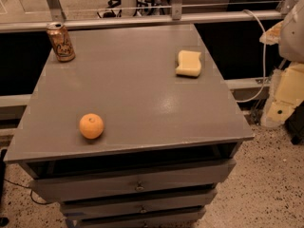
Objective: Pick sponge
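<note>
The sponge (189, 63) is a pale yellow foam block lying flat on the grey cabinet top (133, 84), toward its back right corner. My gripper (284, 99) is at the right edge of the view, off the cabinet's right side and higher than its top, well apart from the sponge. It holds nothing that I can see. The white arm (293, 30) rises above it.
An orange fruit (91, 126) sits near the front left of the top. A drink can (61, 42) stands upright at the back left corner. Drawers (137, 184) are below. A rail (142, 19) runs behind, and a white cable (262, 56) hangs at the right.
</note>
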`<state>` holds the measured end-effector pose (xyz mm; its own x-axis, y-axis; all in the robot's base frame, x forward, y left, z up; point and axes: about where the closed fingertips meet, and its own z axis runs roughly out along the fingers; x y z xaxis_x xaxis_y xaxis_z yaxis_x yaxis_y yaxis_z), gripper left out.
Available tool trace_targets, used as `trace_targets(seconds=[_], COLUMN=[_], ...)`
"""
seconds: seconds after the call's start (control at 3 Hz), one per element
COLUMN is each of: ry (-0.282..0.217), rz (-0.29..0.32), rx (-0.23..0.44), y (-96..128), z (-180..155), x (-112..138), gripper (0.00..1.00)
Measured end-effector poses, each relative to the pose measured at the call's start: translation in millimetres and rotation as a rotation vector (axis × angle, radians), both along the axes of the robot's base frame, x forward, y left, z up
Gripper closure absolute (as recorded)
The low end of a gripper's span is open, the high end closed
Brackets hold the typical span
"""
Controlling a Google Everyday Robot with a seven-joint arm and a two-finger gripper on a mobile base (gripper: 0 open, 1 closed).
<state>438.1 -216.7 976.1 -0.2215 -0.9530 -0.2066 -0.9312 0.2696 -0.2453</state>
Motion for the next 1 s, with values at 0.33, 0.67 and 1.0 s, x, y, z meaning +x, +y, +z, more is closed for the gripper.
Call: trace_targets(seconds=[0.33, 0.67, 1.0], ry=[0.000, -0.039, -0.081], rz=[0.000, -0.030, -0.099], rx=[0.000, 0.072, 0.258], y=[0.0, 0.2, 8.2], z=[0.0, -16.0, -58.2], x=[0.0, 34.2, 114.5], gripper=[0.00, 0.00, 0.00])
